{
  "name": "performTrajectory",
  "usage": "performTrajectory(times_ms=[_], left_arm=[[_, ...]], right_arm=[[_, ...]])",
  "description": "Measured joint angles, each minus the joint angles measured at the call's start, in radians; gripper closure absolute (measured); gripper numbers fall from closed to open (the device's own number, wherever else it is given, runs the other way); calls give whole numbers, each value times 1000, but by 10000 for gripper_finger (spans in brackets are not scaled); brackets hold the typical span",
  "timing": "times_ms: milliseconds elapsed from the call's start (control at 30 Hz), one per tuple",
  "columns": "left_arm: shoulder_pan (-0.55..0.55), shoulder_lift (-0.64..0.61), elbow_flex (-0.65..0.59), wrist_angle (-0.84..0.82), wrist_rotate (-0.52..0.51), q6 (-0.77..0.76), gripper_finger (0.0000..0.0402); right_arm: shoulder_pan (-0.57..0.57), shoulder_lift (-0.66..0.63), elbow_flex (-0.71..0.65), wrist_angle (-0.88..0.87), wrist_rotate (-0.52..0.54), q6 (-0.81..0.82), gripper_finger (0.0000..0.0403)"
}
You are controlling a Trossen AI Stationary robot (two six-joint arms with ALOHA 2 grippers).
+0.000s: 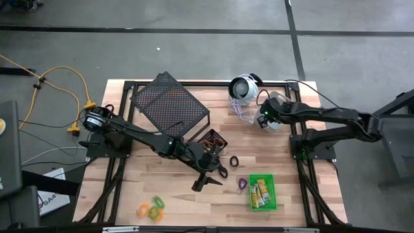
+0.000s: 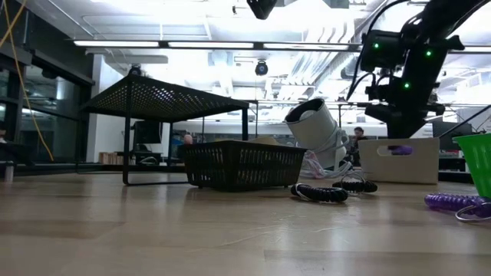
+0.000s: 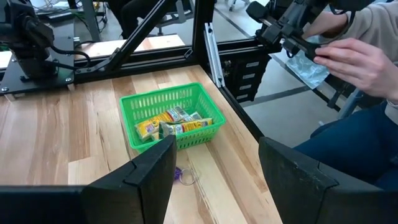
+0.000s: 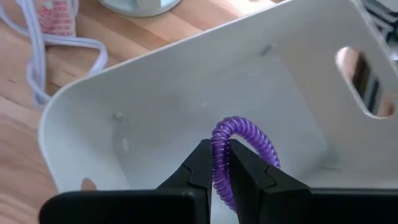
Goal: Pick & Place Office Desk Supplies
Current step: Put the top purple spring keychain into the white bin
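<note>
Your right claw (image 4: 221, 163) was clamped on a purple coiled loop (image 4: 239, 149), held just inside the pale grey bin (image 4: 155, 106) at the bench's far right corner: the placing step, by my reading. Next, you'd need to part the fingers and lift clear. Your left claw (image 3: 214, 168) hung apart over mid-bench, facing the green bin (image 3: 146, 102).

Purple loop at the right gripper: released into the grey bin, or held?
Held. The right gripper is shut on the purple loop, above the grey bin.
</note>
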Motion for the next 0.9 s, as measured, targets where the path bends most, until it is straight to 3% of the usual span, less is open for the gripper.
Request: performTrajectory(times_ms=[900], left_arm=[[0,0,0,0,0,0,179]], right_arm=[[1,23,0,9,-11,-19,374]])
